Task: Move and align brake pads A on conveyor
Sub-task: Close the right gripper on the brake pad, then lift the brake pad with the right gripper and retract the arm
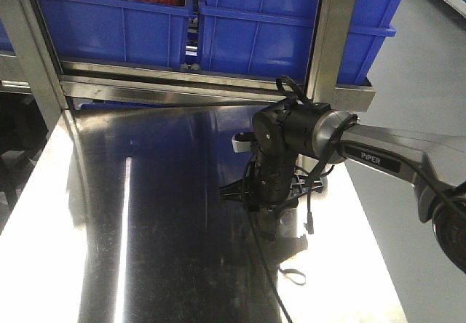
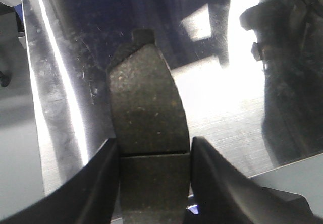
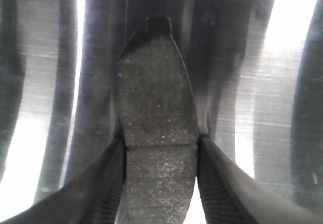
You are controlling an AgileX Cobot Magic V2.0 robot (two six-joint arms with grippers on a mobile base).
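Note:
Each wrist view shows one brake pad held lengthwise above the shiny steel table [image 1: 145, 228]. In the left wrist view, my left gripper [image 2: 154, 151] is shut on a dark grey curved brake pad [image 2: 146, 98], its fingers [image 2: 101, 178] pressing both long edges at the groove. My right gripper [image 3: 160, 146] is likewise shut on another speckled brake pad [image 3: 156, 93], gripped at its groove. In the front view only the right arm shows, with its gripper [image 1: 256, 196] pointing down just over the table's right half. The left arm is outside that view. The conveyor is out of view.
Blue plastic bins [image 1: 255, 32] stand on a steel rack behind the table, with an upright steel post [image 1: 329, 32] at the back right. A small dark reflection of the arm's cable shows in the table's right half, with grey floor [image 1: 415, 83] beyond it.

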